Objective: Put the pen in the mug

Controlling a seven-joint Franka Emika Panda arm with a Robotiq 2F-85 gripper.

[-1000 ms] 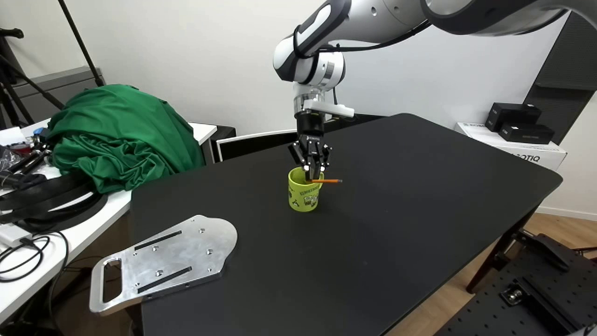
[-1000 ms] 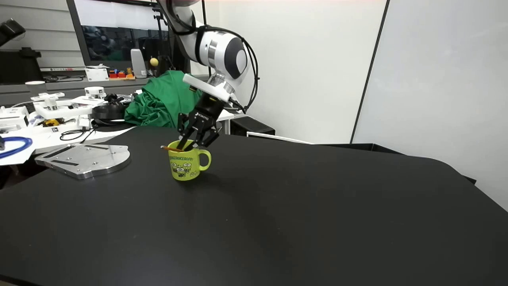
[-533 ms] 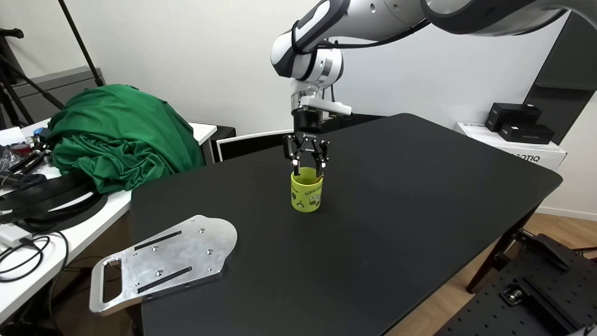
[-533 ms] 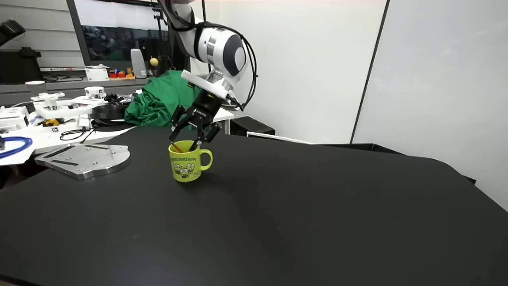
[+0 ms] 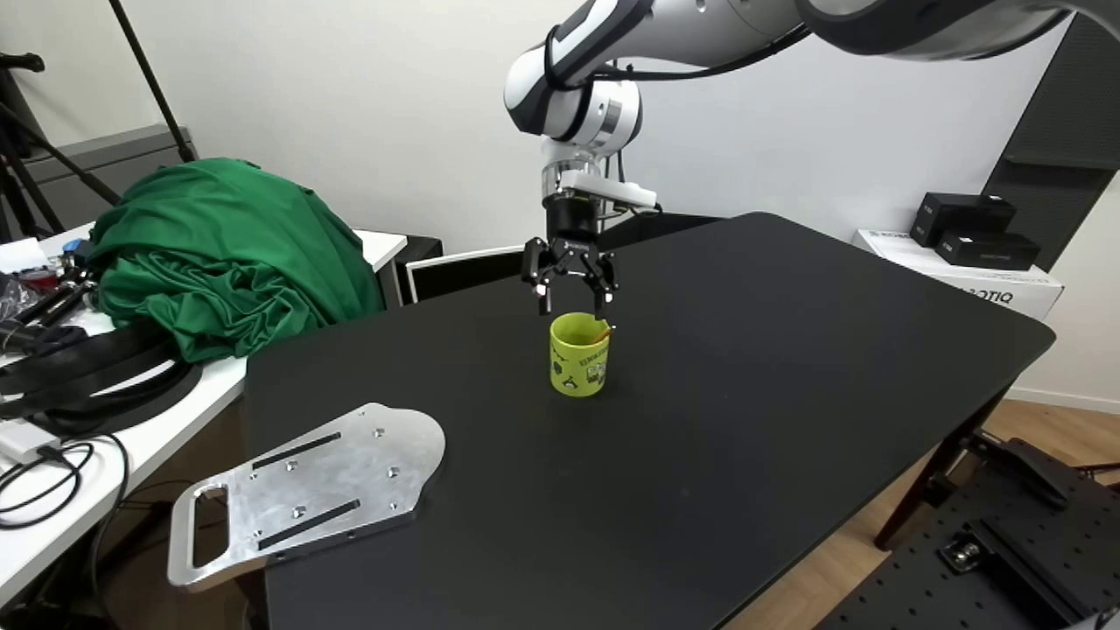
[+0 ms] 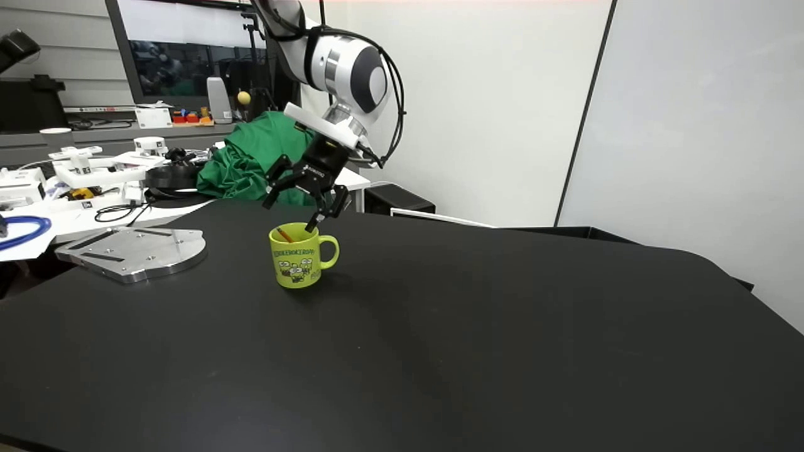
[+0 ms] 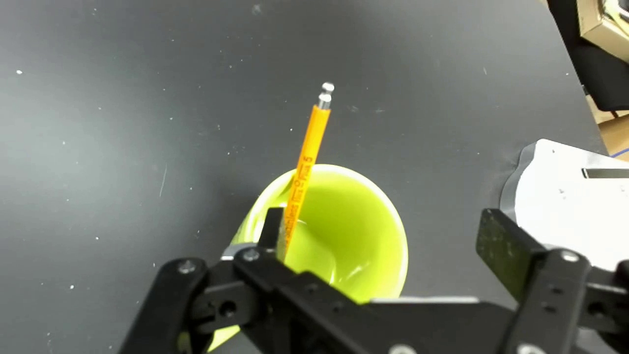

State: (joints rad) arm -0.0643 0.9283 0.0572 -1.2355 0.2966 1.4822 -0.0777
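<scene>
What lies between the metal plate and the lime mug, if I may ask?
Only black tabletop separates the metal plate from the lime mug, in both exterior views.

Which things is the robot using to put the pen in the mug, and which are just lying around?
For the job:
mug
pen, leaning inside with its top sticking out
gripper, open

Just lying around:
green cloth
metal plate
black boxes

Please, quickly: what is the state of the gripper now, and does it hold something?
Gripper: open, holding nothing; the pen leans in the mug, one end above the rim.
</scene>
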